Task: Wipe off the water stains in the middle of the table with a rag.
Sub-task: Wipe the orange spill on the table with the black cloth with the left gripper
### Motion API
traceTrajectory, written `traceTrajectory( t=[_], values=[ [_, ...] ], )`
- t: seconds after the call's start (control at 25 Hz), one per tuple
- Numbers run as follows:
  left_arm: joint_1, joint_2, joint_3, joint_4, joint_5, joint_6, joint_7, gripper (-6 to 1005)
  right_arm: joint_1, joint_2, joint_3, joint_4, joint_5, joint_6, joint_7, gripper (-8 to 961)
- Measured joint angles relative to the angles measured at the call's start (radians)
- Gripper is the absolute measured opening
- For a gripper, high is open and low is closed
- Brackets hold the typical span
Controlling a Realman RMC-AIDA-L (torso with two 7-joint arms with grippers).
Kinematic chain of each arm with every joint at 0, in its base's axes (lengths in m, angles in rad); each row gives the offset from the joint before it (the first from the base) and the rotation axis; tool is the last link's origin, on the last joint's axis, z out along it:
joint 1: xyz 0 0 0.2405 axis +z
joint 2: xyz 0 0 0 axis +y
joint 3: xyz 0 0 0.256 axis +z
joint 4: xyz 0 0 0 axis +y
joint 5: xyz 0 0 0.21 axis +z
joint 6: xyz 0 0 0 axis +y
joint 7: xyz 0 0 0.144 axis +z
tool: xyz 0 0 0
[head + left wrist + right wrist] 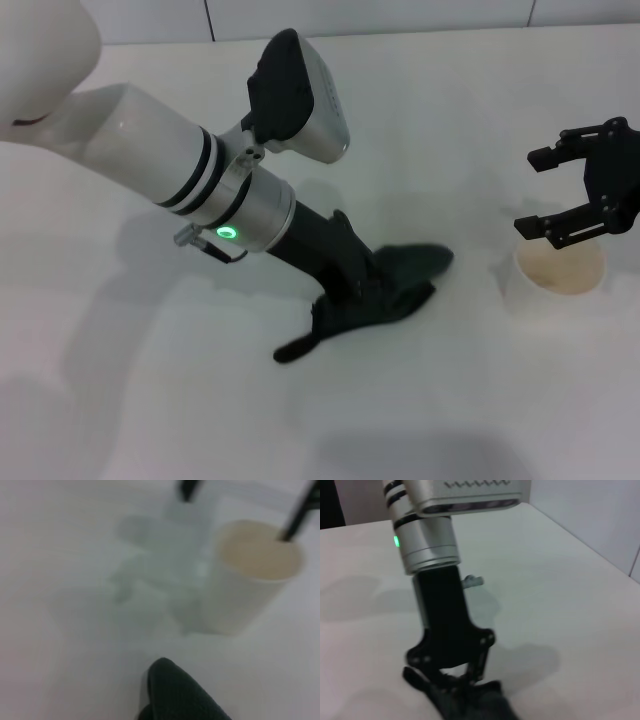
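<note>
The dark green-black rag [405, 280] lies pressed on the white table [150, 410] near its middle, its thin tail [295, 349] pointing toward the front. My left gripper [372, 292] is down on the rag and shut on it; the right wrist view shows the left gripper [452, 677] pinching the bunched rag [470, 702]. The left wrist view shows only a corner of the rag [175, 695]. No water stains show on the table; whatever is under the rag is hidden. My right gripper [545, 192] hangs open at the right, just above the cup.
A white paper cup [560, 268] with brownish liquid stands at the right, a hand's width from the rag; the cup [250, 575] also shows in the left wrist view. The table's back edge meets a white wall.
</note>
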Motion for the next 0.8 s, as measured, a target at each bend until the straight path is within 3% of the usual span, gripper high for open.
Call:
traceTrajectory(
  t=[0.28, 0.4, 0.8],
  values=[
    [0.042, 0.001, 0.002, 0.062, -0.016, 0.113, -0.007, 54, 0.0, -0.001, 0.0, -0.003, -0.001, -0.001, 0.001, 855],
    [0.047, 0.004, -0.01, 0.069, 0.029, 0.095, -0.031, 54, 0.0, 0.0, 0.0, -0.003, -0.002, -0.001, 0.001, 854],
    [0.056, 0.01, -0.261, 0.07, 0.201, -0.013, -0.04, 54, 0.0, 0.002, 0.0, 0.004, -0.004, 0.0, 0.001, 854]
  ],
)
